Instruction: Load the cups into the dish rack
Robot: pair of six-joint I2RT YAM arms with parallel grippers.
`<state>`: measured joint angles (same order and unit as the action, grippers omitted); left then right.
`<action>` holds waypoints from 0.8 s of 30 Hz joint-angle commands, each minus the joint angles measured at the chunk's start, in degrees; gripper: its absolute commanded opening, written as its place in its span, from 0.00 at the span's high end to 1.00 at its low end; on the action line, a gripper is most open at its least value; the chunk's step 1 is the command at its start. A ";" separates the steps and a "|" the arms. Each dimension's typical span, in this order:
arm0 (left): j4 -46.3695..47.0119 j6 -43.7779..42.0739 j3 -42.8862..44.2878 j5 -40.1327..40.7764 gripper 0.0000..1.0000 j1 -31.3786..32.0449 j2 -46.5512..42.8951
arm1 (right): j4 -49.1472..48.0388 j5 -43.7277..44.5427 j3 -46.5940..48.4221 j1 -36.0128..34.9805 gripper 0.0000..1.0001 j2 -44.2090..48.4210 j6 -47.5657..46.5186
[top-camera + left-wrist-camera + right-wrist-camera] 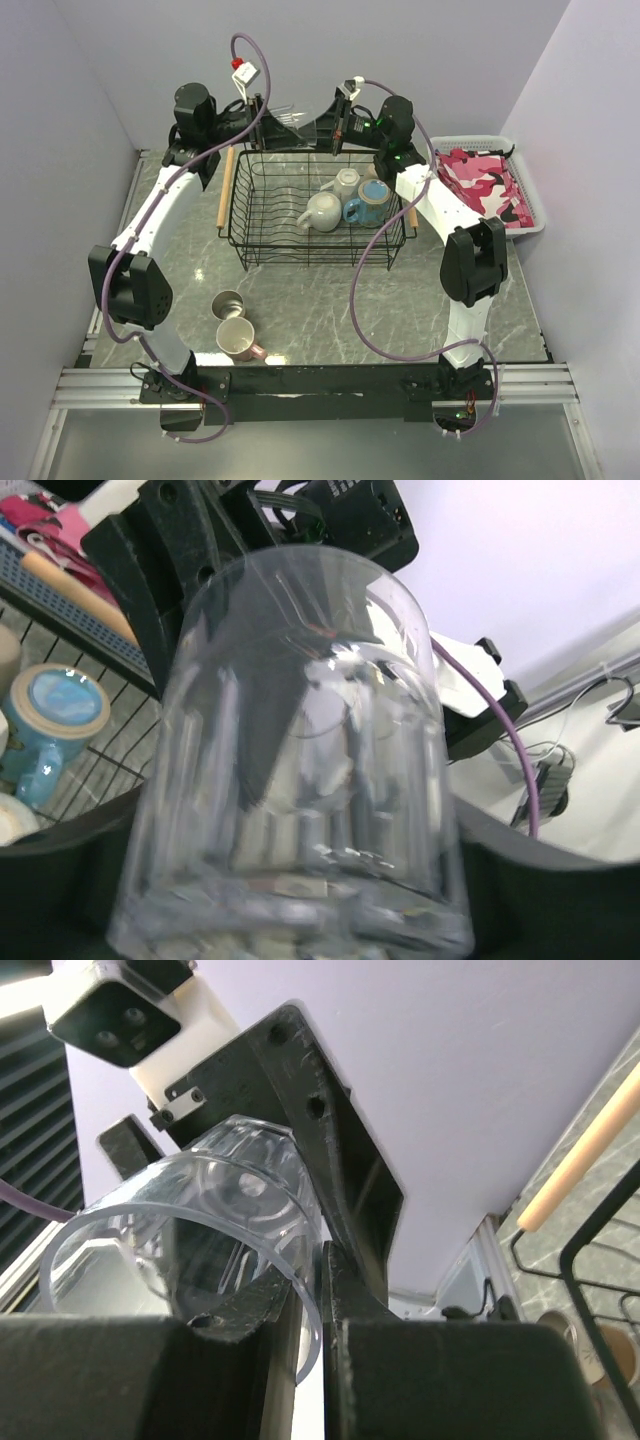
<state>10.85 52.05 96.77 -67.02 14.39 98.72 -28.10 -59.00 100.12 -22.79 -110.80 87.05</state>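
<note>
Clear glass (290, 120) hangs over the far rim of the rack (300, 262), between both hands: the left hand (268, 118) is closing around its body, the right hand (322, 1290) pinches its lip, probably a handover so it never goes unsupported.

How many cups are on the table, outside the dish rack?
2: steel cup and pink mug, close together at the near left. The clear glass is held aloft; arms may hide others.

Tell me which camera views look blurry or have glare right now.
Left wrist: the clear glass fills the frame, its base smeared, bright reflections across its wall. Right wrist: near fingers dark and soft. Top external: sharp, evenly lit.
</note>
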 commanded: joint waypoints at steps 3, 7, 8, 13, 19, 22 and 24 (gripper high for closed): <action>-0.56 -2.30 1.22 0.14 0.51 0.02 -1.33 | -4.08 -0.85 0.70 -1.12 1.00 2.17 0.85; -1.53 -3.18 1.49 0.75 0.22 -0.68 -1.86 | -2.93 -1.12 -2.46 -1.12 1.00 4.10 -1.00; -1.80 -3.45 1.66 0.93 0.22 -0.77 -1.95 | -3.19 -1.03 -3.69 -0.86 1.00 4.63 -0.83; -2.24 -4.06 2.11 1.11 0.12 -1.38 -1.86 | -2.49 -1.29 -3.09 -0.68 1.00 4.63 -1.35; -4.08 -5.82 3.25 1.55 0.10 -2.70 -1.68 | -2.67 -1.38 -4.57 -0.42 1.00 5.42 -1.35; -3.82 -5.82 3.33 1.55 0.10 -3.05 -1.69 | -3.02 -1.47 -4.32 -0.24 1.00 5.42 -1.18; -4.61 -6.61 3.77 1.81 0.10 -3.14 -1.77 | -2.93 -1.55 -4.14 -0.33 1.00 5.25 -1.26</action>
<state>5.48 47.64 97.43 -66.76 12.25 98.72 -27.81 -58.11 95.48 -22.74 -109.58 86.26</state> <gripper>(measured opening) 0.899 0.151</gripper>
